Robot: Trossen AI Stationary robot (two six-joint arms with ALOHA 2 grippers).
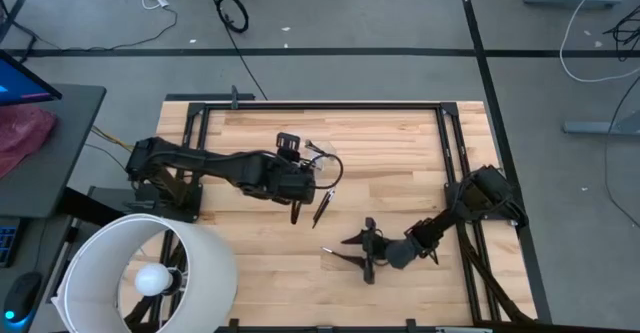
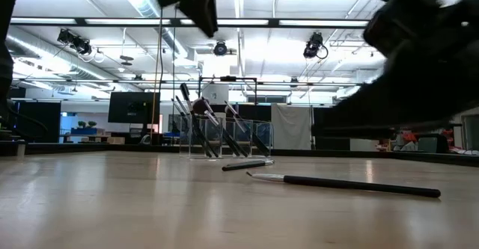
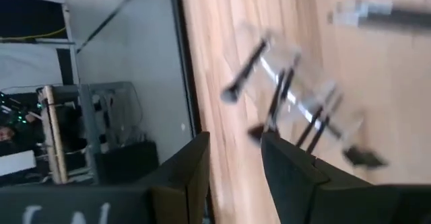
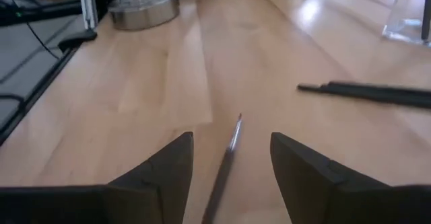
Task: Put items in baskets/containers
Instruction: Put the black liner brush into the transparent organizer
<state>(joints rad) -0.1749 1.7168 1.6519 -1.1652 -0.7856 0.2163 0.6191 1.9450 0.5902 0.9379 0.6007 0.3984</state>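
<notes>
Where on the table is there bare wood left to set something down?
Bare wood runs along the table's far edge, right of the clear cup, and along the near edge beside the lampshade. It is crowded mid-table: left claw, loose brushes, right claw.

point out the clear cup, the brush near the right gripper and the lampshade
cup (image 2: 224,138), low view, front wall
brush (image 4: 225,158), right wrist view, mid handle
lampshade (image 1: 215,268), high view, outer wall

Cup (image 2: 224,137) stands on bench (image 1: 400,153) with several brushes (image 2: 196,125) upright in it. Two brushes lie on bench in front of cup: one (image 2: 248,164) near it, another (image 2: 352,183) farther forward. Left gripper (image 1: 297,211) beside cup; right gripper (image 1: 358,253) well apart.
</notes>
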